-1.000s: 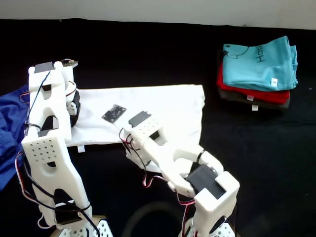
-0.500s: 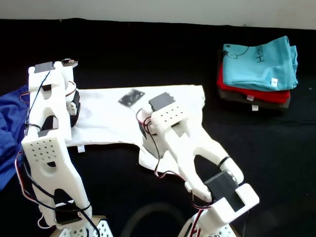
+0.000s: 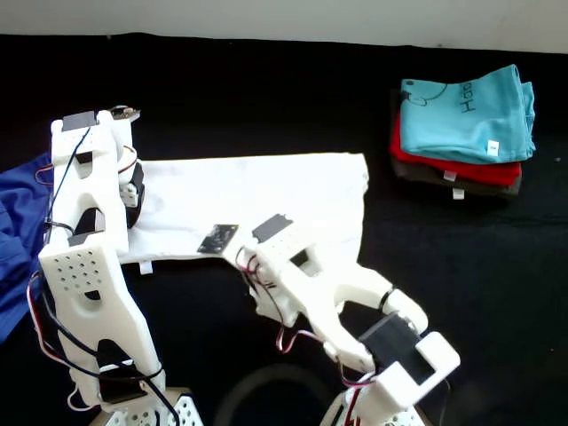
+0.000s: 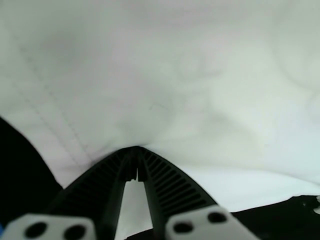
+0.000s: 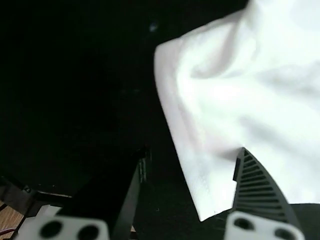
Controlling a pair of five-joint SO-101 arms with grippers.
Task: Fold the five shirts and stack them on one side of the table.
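My left claw (image 4: 136, 159) was clenched on the white shirt (image 4: 175, 75). My right claw (image 5: 192, 172) stood released, jaws spread astride that shirt's near edge on the black table (image 5: 65, 75).

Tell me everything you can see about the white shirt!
The white shirt is plain, soft-looking cloth, lying flat as a long strip across the black table, with a flap reaching toward the arms. A small tag sticks out at its near edge. The left gripper is shut, pinching one end; the right gripper is open, with the flap's corner between its fingers.
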